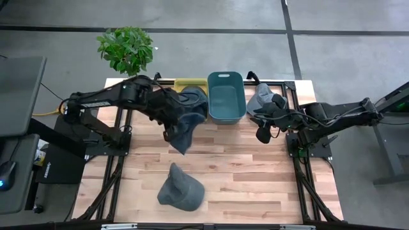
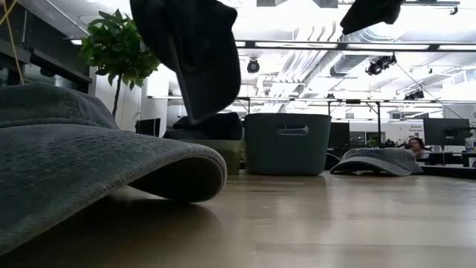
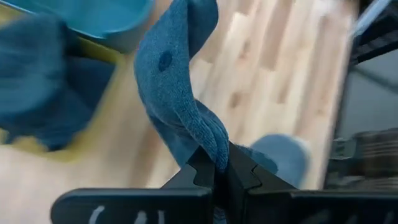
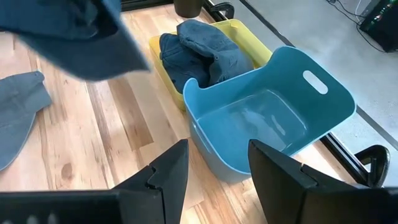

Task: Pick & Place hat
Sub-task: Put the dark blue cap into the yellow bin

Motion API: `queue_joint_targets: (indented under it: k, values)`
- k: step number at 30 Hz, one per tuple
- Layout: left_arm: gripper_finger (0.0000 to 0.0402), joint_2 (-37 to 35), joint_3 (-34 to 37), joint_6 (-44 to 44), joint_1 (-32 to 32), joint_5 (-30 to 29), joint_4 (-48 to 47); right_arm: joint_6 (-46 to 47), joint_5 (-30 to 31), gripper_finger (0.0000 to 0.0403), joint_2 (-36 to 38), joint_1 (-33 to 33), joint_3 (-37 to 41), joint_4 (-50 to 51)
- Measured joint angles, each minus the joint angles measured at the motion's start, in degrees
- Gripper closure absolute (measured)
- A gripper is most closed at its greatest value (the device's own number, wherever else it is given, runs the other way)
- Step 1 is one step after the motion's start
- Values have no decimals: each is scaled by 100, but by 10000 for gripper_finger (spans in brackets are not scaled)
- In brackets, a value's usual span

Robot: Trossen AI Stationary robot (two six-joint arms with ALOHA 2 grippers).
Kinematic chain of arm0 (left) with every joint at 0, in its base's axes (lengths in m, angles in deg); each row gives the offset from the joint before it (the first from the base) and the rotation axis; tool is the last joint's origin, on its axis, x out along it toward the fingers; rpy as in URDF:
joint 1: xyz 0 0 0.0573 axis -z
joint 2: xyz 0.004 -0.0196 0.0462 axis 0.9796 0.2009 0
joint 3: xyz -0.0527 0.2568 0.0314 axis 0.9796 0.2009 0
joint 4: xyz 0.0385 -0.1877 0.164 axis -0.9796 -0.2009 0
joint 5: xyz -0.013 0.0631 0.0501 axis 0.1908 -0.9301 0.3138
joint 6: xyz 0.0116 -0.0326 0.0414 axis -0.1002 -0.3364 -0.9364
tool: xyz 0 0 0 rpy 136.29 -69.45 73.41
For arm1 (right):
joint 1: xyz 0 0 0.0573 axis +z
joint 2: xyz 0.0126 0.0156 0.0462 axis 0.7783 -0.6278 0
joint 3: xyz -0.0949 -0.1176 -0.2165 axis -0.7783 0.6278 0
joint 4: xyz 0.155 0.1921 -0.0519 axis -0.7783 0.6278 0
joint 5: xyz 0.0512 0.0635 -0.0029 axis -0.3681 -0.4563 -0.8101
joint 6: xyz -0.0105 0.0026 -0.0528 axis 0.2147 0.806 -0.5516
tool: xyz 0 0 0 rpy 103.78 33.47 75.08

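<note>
My left gripper [image 1: 171, 133] is shut on a dark blue hat [image 1: 185, 128], which hangs in the air just in front of the yellow bin [image 1: 190, 83]. That bin holds more dark blue hats [image 4: 202, 53]. In the low view the held hat [image 2: 195, 56] hangs well above the tabletop. A grey hat [image 1: 181, 188] lies by its brim on the near part of the table. Another grey hat [image 1: 264, 99] lies at the far right. My right gripper [image 1: 263, 132] hovers open near the teal bin [image 1: 225, 96], touching nothing. My left gripper pinches a bunched fold of the blue hat's fabric [image 3: 214, 149] between its two fingers [image 3: 199, 171]. The hat is lifted clear of the table and droops slack from the fingers, its crown and brim [image 1: 181, 144] hanging free.
The teal bin [image 4: 267, 118] stands beside the yellow bin [image 4: 245, 43] at the table's far edge. A potted plant [image 1: 125, 48] stands beyond the far left corner. Bare wood [image 1: 255, 172] lies in the table's middle and near right.
</note>
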Motion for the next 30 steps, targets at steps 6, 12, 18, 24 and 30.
queue_joint_targets:
  k: [6, 12, 18, 24, 30]
  values:
    - [401, 240, -634, -1252, 0, -848, -712, -2, 48, 242, 0, 0, 0, -18]
    - [401, 742, -1057, -2632, 0, -1810, -971, 28, 60, 241, 0, 0, 0, -22]
    - [401, 1244, -1794, -3388, 0, -2283, -1277, 60, 63, 240, 2, -1, 0, -20]
    - [401, 1574, -2653, -3446, 0, -2921, -1659, 63, 141, 242, 2, -1, 2, -20]
    - [401, 1844, -3072, -3459, -2, -3946, -1657, 66, 258, 242, 2, -2, 2, -22]
